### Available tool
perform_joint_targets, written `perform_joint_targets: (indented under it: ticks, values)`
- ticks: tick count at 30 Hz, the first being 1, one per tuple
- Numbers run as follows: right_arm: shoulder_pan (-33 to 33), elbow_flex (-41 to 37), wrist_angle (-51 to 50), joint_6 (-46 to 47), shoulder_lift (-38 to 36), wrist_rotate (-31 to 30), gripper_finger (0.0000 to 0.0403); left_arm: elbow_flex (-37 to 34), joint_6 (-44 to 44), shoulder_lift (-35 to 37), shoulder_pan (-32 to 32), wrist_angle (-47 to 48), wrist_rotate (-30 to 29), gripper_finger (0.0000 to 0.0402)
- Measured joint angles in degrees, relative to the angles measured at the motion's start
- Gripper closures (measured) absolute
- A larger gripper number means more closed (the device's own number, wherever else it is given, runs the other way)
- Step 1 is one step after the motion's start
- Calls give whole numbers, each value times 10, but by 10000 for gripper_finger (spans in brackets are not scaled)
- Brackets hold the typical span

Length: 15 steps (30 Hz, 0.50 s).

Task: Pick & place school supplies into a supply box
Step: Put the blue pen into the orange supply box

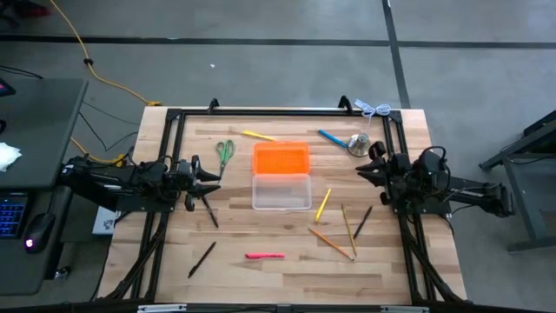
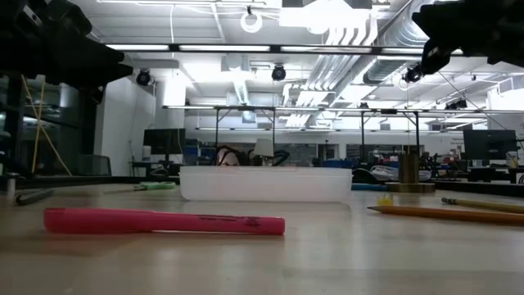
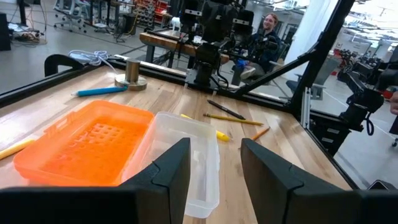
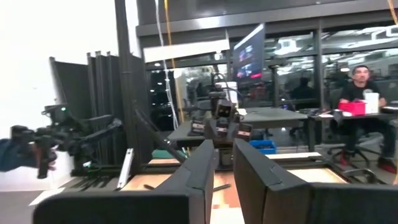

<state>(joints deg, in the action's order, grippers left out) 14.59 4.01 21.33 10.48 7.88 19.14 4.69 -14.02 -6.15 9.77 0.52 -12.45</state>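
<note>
The supply box lies open mid-table: orange lid [image 1: 281, 159] [image 3: 87, 146] on the far side, clear tray [image 1: 281, 192] [image 2: 264, 183] [image 3: 186, 155] joined to it on the near side. Around it on the wood lie green scissors [image 1: 225, 153], a yellow pen [image 1: 259, 136], a blue pen [image 1: 331, 137] [image 3: 99, 91], a yellow pencil [image 1: 322, 205], wooden pencils [image 1: 332, 243], black pens [image 1: 362, 222] [image 1: 211, 213] and a pink marker [image 1: 264, 256] [image 2: 164, 221]. My left gripper [image 1: 208, 178] [image 3: 214, 162] hovers open, left of the tray. My right gripper [image 1: 369, 169] [image 4: 224, 168] hovers right of the box, slightly open.
A silver bell-shaped object [image 1: 359, 144] [image 3: 132, 73] stands by the blue pen near the far right corner, with a white cord [image 1: 373, 109] behind it. A black frame [image 1: 261, 111] rims the table. People sit in the room beyond.
</note>
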Motion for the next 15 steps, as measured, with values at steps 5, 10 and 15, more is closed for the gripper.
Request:
perform_joint_targets:
  ticks: [5, 10, 15]
  values:
    - [0, 0, 0, 0, 0, 0, 372, 0, -30, 0, 0, -13, -33, 229]
    - [0, 0, 0, 7, 0, 0, 372, 0, -90, 0, 0, -9, -42, 229]
    - [0, 0, 0, 50, 0, 0, 371, 0, -92, 0, 0, -8, -42, 229]
